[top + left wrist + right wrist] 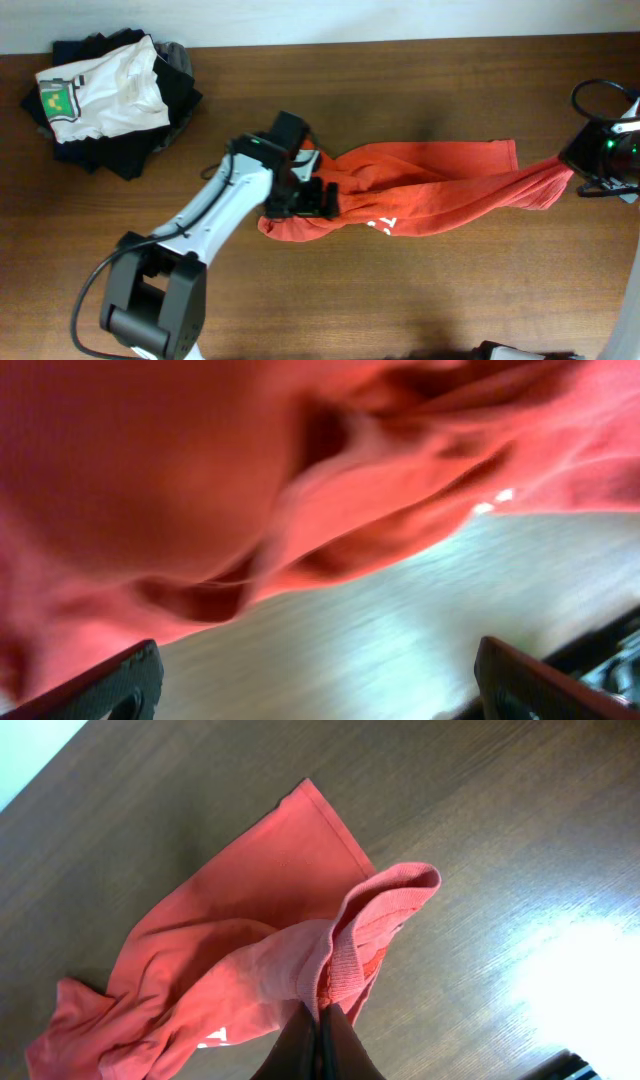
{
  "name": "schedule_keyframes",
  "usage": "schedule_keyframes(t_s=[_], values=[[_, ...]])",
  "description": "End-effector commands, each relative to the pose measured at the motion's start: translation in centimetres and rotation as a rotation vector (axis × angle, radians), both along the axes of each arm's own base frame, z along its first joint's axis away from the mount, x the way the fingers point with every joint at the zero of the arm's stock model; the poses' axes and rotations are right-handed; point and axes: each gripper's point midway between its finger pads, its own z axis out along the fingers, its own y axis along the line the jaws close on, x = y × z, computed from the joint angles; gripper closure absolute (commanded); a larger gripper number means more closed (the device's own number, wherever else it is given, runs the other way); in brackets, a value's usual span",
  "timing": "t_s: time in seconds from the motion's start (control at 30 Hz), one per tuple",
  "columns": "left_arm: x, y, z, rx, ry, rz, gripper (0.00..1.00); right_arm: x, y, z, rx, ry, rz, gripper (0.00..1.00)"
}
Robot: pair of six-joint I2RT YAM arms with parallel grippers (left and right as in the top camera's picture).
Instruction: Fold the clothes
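The red-orange T-shirt [430, 185] lies crumpled and stretched across the middle of the table, with a bit of white lettering [385, 226] showing. My right gripper [570, 163] is shut on the shirt's ribbed edge at its right end, and the right wrist view [322, 1020] shows the fabric [240, 920] trailing away from it. My left gripper [312, 197] is over the shirt's left end. In the left wrist view its jaws [325, 695] are wide open with bare table between them and the shirt [200, 480] just beyond.
A pile of black and grey folded garments [120, 150] with a white T-shirt with a green-yellow print [105, 90] on top sits at the back left. The wooden table [420, 300] has its far edge along the top.
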Motion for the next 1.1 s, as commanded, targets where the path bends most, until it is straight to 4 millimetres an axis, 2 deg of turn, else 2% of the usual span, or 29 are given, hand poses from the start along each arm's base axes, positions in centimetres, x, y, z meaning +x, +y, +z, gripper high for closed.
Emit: schedule_keyframes(t_s=[0.0,0.13,0.2,0.37,0.47,0.53,0.6,0.73,1.03,1.07], values=[[0.2,-2.9,0.1,-0.051,0.006,0.085,0.01,0.2,0.3,-0.1,0.016,-0.003,0.012,0.96],[1.8,-1.5,-0.8,0.037,0.06,0.452,0.01,0.2,0.3,-0.2,0.016,-0.002,0.012,0.96],[1.8,-0.5,-1.7,0.102,0.081,0.592,0.01,0.2,0.3,-0.2,0.016,-0.002,0.012,0.96],[-0.2,-1.3,-3.7,0.146,0.198,0.775,0.01,0.3,0.3,-0.1,0.019,-0.007,0.014,0.96],[-0.4,-2.2,-4.4,0.15,0.216,0.879,0.01,0.5,0.7,-0.1,0.036,-0.017,0.024,0.96],[0.8,-3.4,-5.0,0.106,0.196,0.9,0.01,0.5,0.7,-0.1,0.035,-0.016,0.025,0.96],[1.5,-3.6,-5.3,0.088,0.18,0.905,0.01,0.5,0.7,-0.1,0.03,-0.015,0.035,0.96],[3.0,-2.1,-5.9,0.11,0.128,0.951,0.01,0.4,0.7,-0.1,0.029,-0.014,0.038,0.96],[3.8,0.5,-6.1,0.121,0.177,1.004,0.01,0.5,0.7,-0.1,0.029,-0.015,0.038,0.96],[3.9,0.4,-6.0,0.114,0.186,1.004,0.04,0.5,0.7,-0.1,0.029,-0.015,0.038,0.96]])
